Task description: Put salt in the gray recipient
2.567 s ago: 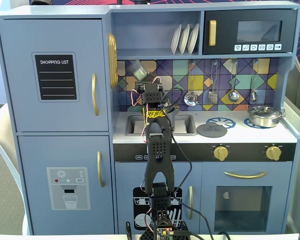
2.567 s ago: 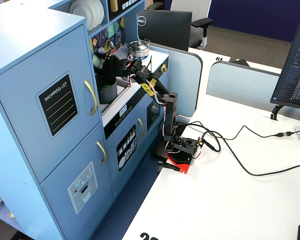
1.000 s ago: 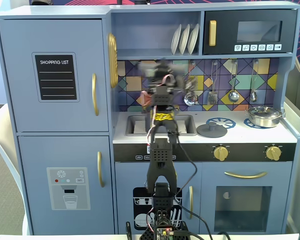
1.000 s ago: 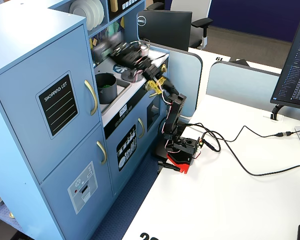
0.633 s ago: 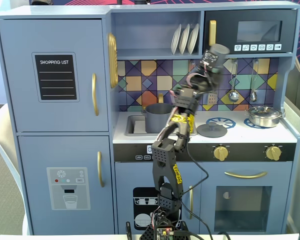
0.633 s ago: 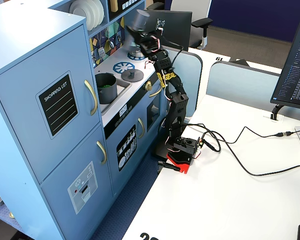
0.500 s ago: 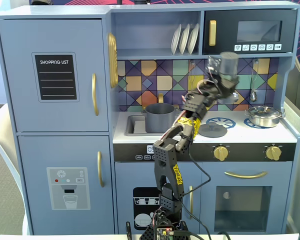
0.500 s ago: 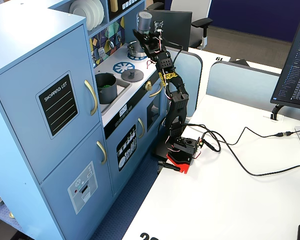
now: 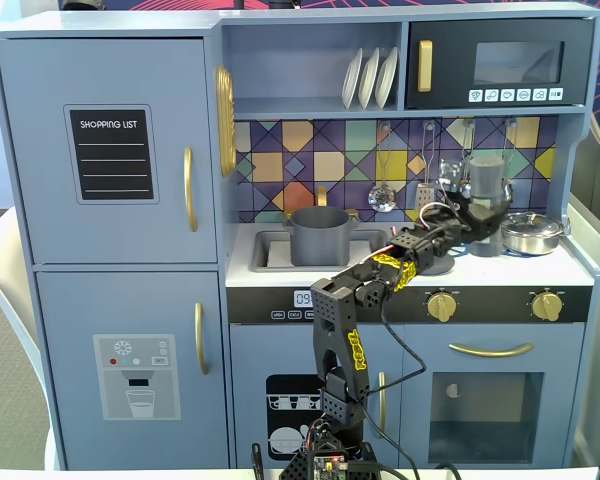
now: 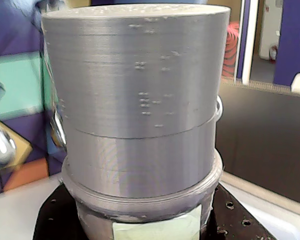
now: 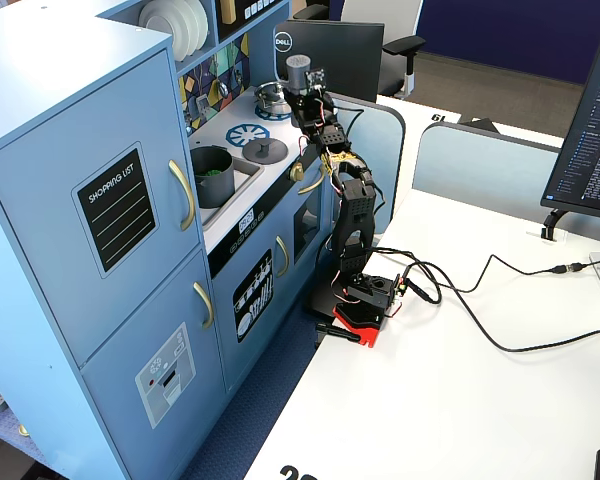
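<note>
The salt is a grey ribbed cylinder shaker [image 9: 487, 185], upright over the right side of the toy kitchen's cooktop. It fills the wrist view [image 10: 140, 110], with a pale label low on its body. My gripper [image 9: 485, 228] is shut on its lower part, and the black jaws show on both sides of it in the wrist view [image 10: 142, 225]. The gray recipient is a grey pot [image 9: 320, 235] standing in the sink, to the left of the gripper in a fixed view. From the side [image 11: 212, 172] the pot sits nearer the camera than the shaker [image 11: 298, 70] and gripper [image 11: 302, 95].
A small steel pot with lid [image 9: 532, 232] stands right of the shaker. Metal utensils [image 9: 382, 195] hang on the tiled back wall. A grey lid [image 11: 264, 150] lies on the cooktop between sink and gripper. A shelf and microwave [image 9: 500, 65] are overhead.
</note>
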Robot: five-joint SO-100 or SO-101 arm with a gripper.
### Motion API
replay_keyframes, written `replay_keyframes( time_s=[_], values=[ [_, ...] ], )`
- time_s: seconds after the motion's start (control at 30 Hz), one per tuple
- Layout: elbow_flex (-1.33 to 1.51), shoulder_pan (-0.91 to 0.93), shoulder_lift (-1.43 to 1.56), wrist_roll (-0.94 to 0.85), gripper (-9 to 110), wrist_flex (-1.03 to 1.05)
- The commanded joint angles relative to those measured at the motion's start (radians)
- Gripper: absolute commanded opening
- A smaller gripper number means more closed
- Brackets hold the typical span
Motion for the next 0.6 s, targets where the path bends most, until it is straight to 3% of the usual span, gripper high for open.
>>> replay_keyframes(
  time_s=[0.0, 0.57],
  values=[
    [0.005, 0.011, 0.0, -0.009, 0, -0.067],
    [0.046, -0.034, -0.107, 0.037, 0, -0.216]
  ],
)
